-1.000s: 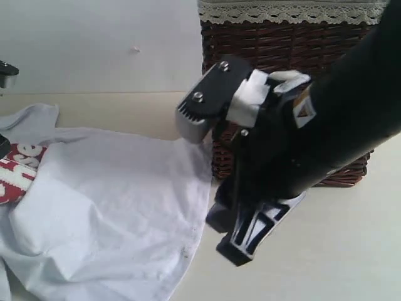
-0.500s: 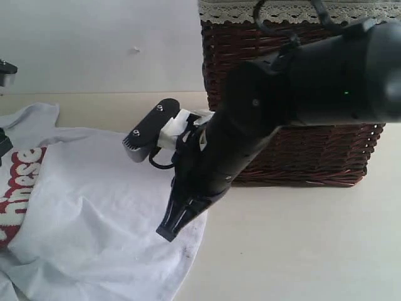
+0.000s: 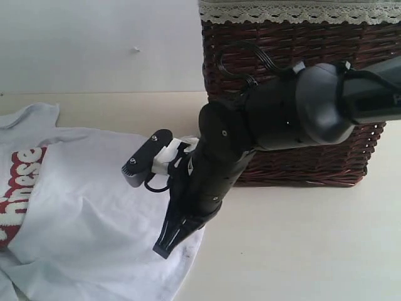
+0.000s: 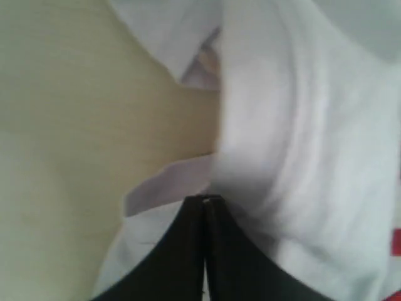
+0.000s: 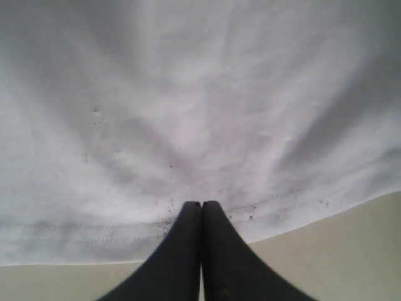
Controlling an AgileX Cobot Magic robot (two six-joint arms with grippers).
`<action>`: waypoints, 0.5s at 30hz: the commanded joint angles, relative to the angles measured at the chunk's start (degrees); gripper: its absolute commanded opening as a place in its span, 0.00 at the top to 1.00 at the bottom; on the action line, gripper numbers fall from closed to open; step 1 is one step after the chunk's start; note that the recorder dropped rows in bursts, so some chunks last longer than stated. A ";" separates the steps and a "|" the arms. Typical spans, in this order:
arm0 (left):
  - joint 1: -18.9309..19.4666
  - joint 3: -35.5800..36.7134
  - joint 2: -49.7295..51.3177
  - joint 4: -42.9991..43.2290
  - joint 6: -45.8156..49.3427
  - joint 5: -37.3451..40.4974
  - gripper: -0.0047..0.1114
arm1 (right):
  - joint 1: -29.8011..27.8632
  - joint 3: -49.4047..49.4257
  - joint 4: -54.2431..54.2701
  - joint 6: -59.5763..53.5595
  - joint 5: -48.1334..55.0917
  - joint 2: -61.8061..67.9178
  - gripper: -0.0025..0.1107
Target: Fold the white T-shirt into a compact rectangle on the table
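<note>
The white T-shirt (image 3: 94, 207) lies spread on the left of the table (image 3: 301, 251), red letters (image 3: 19, 182) showing at the far left. My right gripper (image 3: 166, 249) reaches across and points down at the shirt's near right hem. In the right wrist view its jaws (image 5: 202, 204) are shut at the stitched hem of the shirt (image 5: 188, 94), with creases running to the tips. My left gripper (image 4: 205, 199) is shut at a folded edge of the shirt (image 4: 301, 125), a sliver of white between the tips. The exterior view does not show the left gripper.
A dark brown wicker basket (image 3: 301, 50) with cream lace trim (image 3: 288, 11) stands at the back right, close behind the right arm. Bare table (image 5: 338, 251) lies in front of the hem and to the right. A white wall (image 3: 94, 44) rises behind.
The right arm swung down and left from in front of the basket onto the shirt's hem. The cloth slid, baring more red letters. The left arm's parts left the exterior view.
</note>
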 commanded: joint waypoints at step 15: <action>0.74 0.59 17.24 -3.35 -0.32 -10.76 0.96 | -0.20 -0.57 1.28 0.13 -4.49 6.56 0.98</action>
